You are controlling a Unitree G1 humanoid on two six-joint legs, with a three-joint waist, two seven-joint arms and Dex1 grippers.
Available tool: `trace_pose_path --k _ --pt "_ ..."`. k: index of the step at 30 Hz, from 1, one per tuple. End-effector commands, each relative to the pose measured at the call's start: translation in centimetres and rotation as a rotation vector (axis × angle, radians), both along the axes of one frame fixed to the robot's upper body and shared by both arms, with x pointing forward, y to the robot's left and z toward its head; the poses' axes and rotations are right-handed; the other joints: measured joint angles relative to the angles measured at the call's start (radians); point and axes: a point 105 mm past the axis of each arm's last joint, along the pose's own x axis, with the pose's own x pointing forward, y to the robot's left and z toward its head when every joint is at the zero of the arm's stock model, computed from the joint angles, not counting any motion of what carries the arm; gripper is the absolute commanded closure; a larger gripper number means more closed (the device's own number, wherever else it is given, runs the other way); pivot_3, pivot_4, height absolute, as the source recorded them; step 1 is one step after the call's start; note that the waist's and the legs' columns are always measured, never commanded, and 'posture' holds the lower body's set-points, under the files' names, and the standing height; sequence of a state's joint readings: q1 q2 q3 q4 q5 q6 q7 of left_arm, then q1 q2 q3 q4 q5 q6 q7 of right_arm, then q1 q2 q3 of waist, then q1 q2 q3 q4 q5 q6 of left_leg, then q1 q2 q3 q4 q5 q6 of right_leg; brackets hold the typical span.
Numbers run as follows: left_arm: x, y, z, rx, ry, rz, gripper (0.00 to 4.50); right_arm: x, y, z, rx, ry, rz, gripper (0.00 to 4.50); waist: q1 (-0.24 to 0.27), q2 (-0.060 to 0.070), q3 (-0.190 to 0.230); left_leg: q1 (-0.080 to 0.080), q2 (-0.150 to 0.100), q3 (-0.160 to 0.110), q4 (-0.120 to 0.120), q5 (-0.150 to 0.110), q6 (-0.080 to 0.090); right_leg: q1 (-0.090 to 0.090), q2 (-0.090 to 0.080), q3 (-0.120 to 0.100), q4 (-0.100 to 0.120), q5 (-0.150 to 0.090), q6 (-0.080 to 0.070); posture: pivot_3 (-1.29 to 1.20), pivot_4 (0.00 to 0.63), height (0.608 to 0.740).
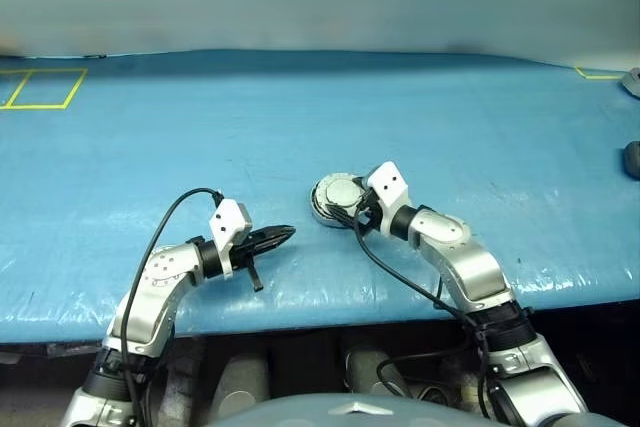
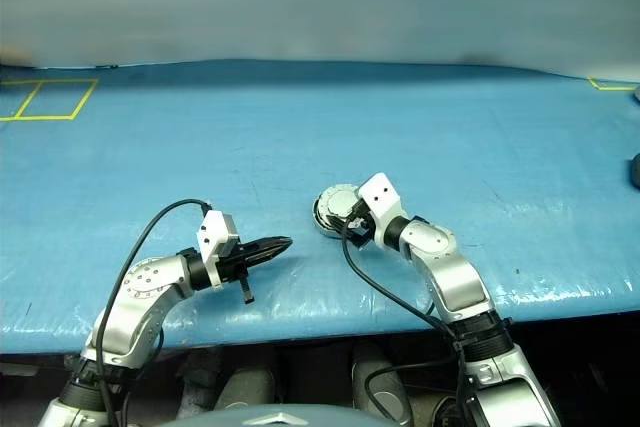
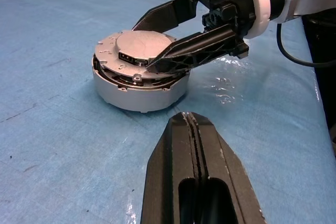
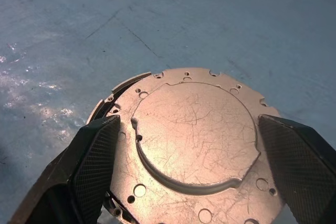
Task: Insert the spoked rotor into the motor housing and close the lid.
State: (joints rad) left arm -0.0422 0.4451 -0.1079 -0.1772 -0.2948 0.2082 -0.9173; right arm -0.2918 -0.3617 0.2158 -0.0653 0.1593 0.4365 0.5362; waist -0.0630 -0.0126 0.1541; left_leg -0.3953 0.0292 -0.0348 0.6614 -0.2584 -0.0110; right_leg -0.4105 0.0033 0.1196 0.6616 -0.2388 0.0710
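Observation:
The motor housing (image 3: 137, 96), a round silver cup, stands on the blue table in front of me, also seen as the motor housing (image 1: 333, 202). The plain silver lid (image 4: 194, 129) lies flat on top of it, a little skewed, with a dark gap under its rim (image 3: 113, 72). My right gripper (image 4: 194, 161) is open, its black fingers (image 3: 194, 51) spread over the lid to either side of its raised centre. My left gripper (image 1: 285, 235) is shut and empty, a short way left of the housing and pointing at it. The spoked rotor is hidden.
A yellow taped square (image 1: 45, 87) marks the far left of the table and a yellow corner mark (image 1: 600, 74) the far right. A grey thing (image 1: 632, 82) and a dark thing (image 1: 632, 157) lie at the right edge. The table's front edge (image 1: 330, 312) runs just below both grippers.

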Motion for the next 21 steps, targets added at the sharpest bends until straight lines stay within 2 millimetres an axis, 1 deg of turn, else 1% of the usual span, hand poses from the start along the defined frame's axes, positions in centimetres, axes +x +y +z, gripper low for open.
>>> trace_pose_path --k 1,5,8,10,12,17,21 --pt "0.1 -0.6 1.3 -0.010 -0.056 -0.032 4.50 -0.3 -0.1 -0.8 -0.020 0.012 -0.001 0.11 0.000 0.000 0.000 0.000 0.000 0.000 0.000 0.000 0.000 0.000 0.000 0.000 0.000 0.000 0.000 0.00 0.150 0.740" --pt "0.3 -0.8 1.4 -0.011 -0.062 -0.039 4.50 -0.4 -0.1 -0.7 -0.033 -0.010 -0.003 0.11 0.000 0.000 0.000 0.000 0.000 0.000 0.000 0.000 0.000 0.000 0.000 0.000 0.000 0.000 0.000 0.00 0.150 0.740" --pt "0.5 -0.8 1.4 -0.004 -0.067 -0.037 4.50 -0.7 0.1 -0.4 0.013 -0.004 0.010 0.70 0.000 0.000 0.000 0.000 0.000 0.000 0.000 0.000 0.000 0.000 0.000 0.000 0.000 0.000 0.000 0.00 0.150 0.740" --pt "1.2 -0.5 1.5 0.000 -0.077 -0.008 4.50 -0.5 0.1 0.0 0.047 0.003 -0.017 1.28 0.000 0.000 0.000 0.000 0.000 0.000 0.000 0.000 0.000 0.000 0.000 0.000 0.000 0.000 0.000 0.00 0.150 0.740" --pt "1.5 -0.4 1.7 -0.013 -0.082 0.008 4.50 -0.4 0.3 0.2 0.056 0.005 -0.014 1.29 0.000 0.000 0.000 0.000 0.000 0.000 0.000 0.000 0.000 0.000 0.000 0.000 0.000 0.000 0.000 0.00 0.150 0.740" --pt "1.6 -0.5 1.6 -0.006 -0.083 0.002 4.50 -0.2 0.8 0.9 0.139 0.024 -0.036 1.29 -0.003 0.000 0.000 0.000 0.000 0.000 -0.001 0.000 0.000 0.000 0.000 0.000 0.000 0.000 0.000 0.00 0.150 0.740" --pt "1.7 -0.5 1.8 -0.011 -0.085 0.003 4.50 0.4 0.4 0.3 0.114 0.035 -0.089 1.29 -0.005 0.000 0.000 0.000 0.000 0.000 -0.001 0.000 0.000 0.000 0.001 0.000 0.000 0.000 0.000 0.00 0.150 0.740"
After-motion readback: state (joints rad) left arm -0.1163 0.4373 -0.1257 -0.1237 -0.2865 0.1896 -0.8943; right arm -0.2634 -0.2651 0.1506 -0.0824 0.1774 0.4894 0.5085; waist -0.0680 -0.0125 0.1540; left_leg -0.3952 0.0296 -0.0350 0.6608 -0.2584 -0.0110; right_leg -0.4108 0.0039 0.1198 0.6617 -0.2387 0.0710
